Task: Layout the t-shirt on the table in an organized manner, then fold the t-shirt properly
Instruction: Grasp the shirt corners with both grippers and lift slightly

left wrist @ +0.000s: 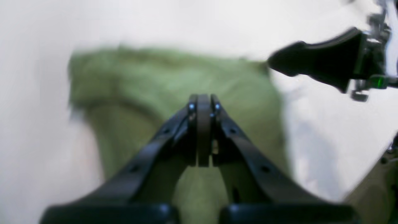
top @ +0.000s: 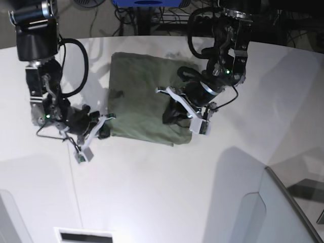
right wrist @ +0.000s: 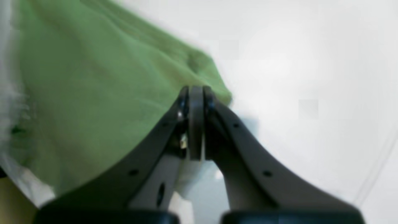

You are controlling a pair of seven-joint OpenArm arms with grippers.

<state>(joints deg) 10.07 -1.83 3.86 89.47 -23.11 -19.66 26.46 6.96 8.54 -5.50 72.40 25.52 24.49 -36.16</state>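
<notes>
The olive-green t-shirt (top: 142,96) lies as a roughly rectangular, folded shape on the white table (top: 152,192). My left gripper (top: 169,116) is shut and sits over the shirt's right part; in the left wrist view (left wrist: 203,99) its pads are pressed together above green cloth (left wrist: 140,81). My right gripper (top: 104,132) is shut at the shirt's near left corner; in the right wrist view (right wrist: 196,90) its tips meet the cloth's edge (right wrist: 93,93). No cloth shows between either pair of pads. The right gripper also shows in the left wrist view (left wrist: 273,62), touching the shirt's corner.
A grey translucent panel (top: 283,212) stands at the near right. Cables and a blue object (top: 147,2) lie beyond the table's far edge. A thin dark seam (top: 76,192) runs down the tabletop at the near left.
</notes>
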